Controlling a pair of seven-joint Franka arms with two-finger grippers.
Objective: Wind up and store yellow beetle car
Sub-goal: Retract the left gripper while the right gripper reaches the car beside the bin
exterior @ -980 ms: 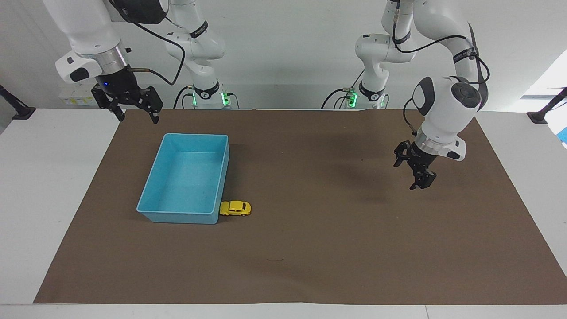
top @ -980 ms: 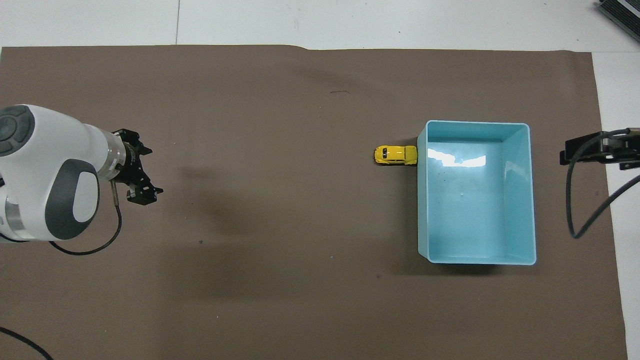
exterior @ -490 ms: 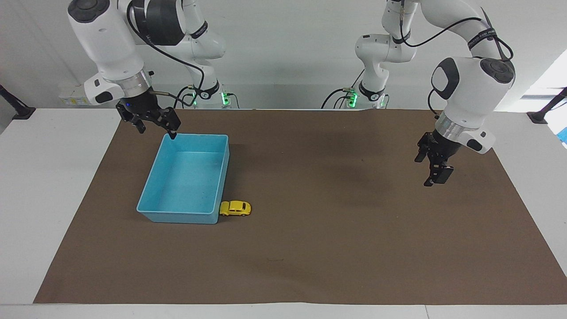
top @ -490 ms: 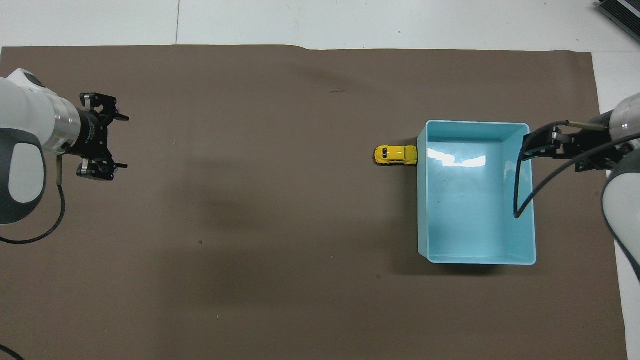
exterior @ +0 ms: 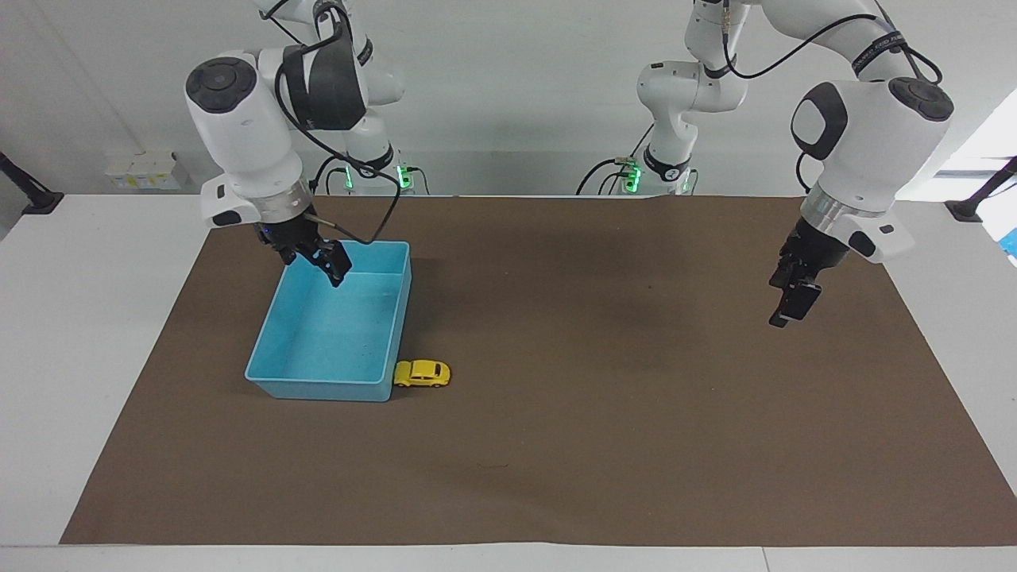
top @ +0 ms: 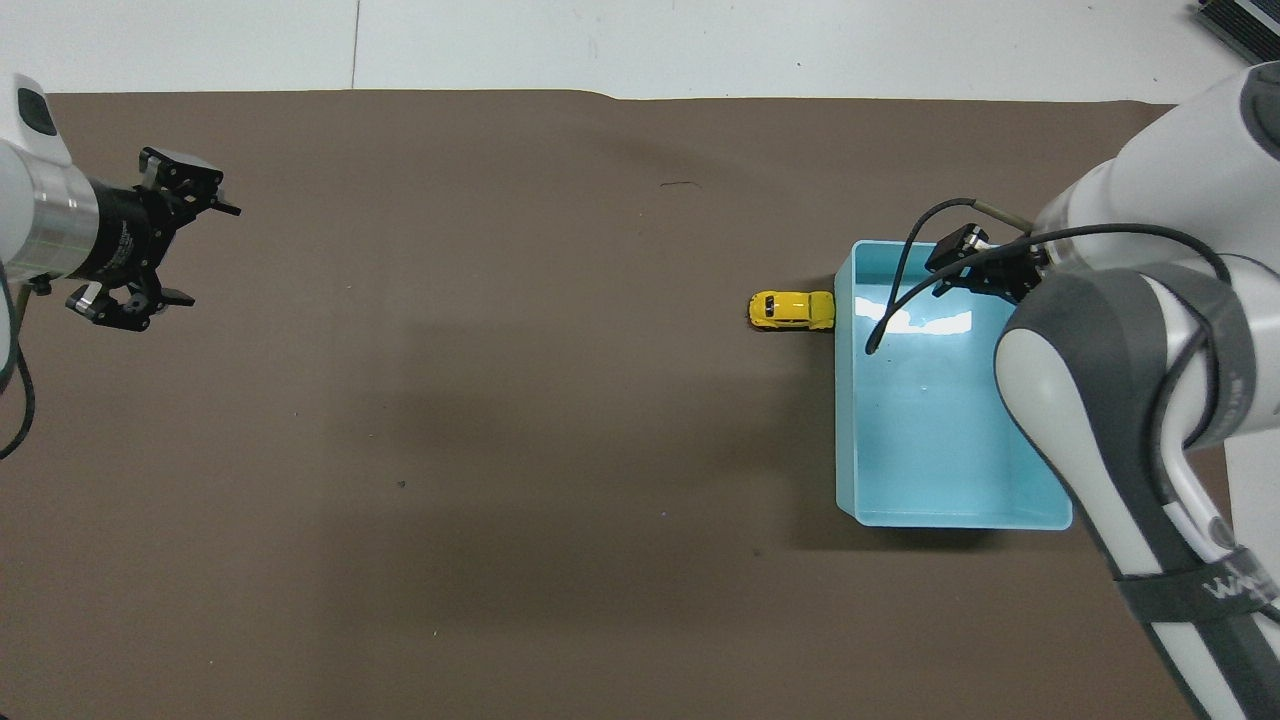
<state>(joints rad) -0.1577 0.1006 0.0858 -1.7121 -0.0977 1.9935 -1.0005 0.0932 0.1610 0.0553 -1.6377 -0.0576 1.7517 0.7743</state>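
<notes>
The yellow beetle car stands on the brown mat, against the blue bin at its corner farther from the robots, on the side toward the left arm's end. It also shows in the overhead view beside the bin. My right gripper hangs open and empty over the bin's end farther from the robots; the overhead view shows it there too. My left gripper is open and empty, raised over the mat at the left arm's end, away from the car.
The brown mat covers most of the white table. The bin holds nothing. The right arm's white forearm hides part of the bin in the overhead view.
My right gripper has swung from beside the bin's corner to over the bin and come lower. My left gripper has drawn back toward the left arm's end. The car and bin have not moved.
</notes>
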